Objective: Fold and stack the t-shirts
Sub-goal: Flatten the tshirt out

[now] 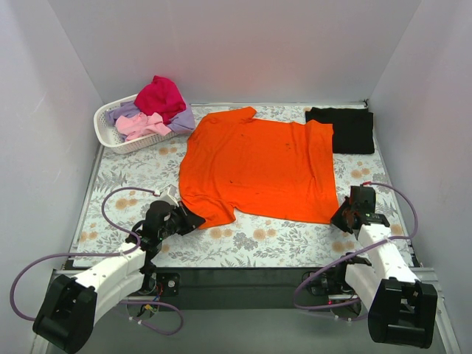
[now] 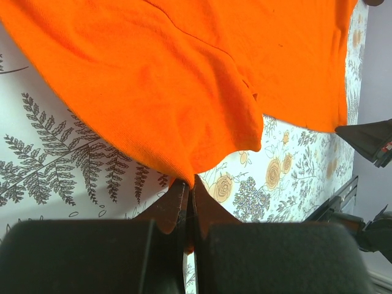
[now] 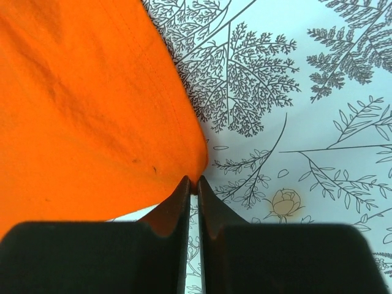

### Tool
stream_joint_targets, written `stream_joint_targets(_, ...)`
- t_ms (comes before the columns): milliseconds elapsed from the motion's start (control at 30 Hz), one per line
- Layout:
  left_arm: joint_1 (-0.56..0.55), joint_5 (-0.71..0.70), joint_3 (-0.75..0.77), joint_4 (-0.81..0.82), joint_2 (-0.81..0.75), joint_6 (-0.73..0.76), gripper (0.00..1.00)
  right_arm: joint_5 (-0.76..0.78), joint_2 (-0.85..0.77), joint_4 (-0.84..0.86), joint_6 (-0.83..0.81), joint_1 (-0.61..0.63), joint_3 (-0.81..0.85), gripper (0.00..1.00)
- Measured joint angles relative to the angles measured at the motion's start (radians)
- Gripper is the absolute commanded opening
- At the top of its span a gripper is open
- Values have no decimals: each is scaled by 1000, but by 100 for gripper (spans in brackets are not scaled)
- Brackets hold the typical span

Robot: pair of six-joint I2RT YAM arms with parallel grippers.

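on floral cloth (image 1: 258,240), orange t-shirt (image 1: 258,166)

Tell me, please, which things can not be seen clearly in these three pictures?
1) White slotted plastic basket, top view: the heaped magenta, pink and lavender cloth shirts cover each other; their number is unclear.
2) Black cloth t-shirt, top view: too dark to show its folds.
3) Right gripper, right wrist view: shut at the bright orange cloth t-shirt's corner; its own tips hide whether cloth is pinched.
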Motion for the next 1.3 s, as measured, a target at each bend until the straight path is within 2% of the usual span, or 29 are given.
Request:
stream_joint_targets(200, 0, 9, 3, -14, -37, 1, 0, 3, -50, -25, -24, 0, 5, 1)
stream_joint_targets(533, 0, 52, 36, -127, -265, -42, 0, -101, -78, -139, -26, 0, 40, 1)
stream_joint_targets(900, 0, 63, 60, -285, -404, -100, 0, -68, -56, -405, -52, 41, 251, 1)
stream_joint_targets(1067, 0, 50, 60, -323, -475, -125, 0, -27, -72, -440, -74, 60, 331, 1)
stream_joint_targets(1200, 0, 36, 61, -266, -404, -130, 0, -24, -77, -407, -92, 60, 313, 1)
stream_joint_targets(1300, 0, 45, 64, -128, -209, -140, 0, -37, -57, -338, -98, 60, 272, 1)
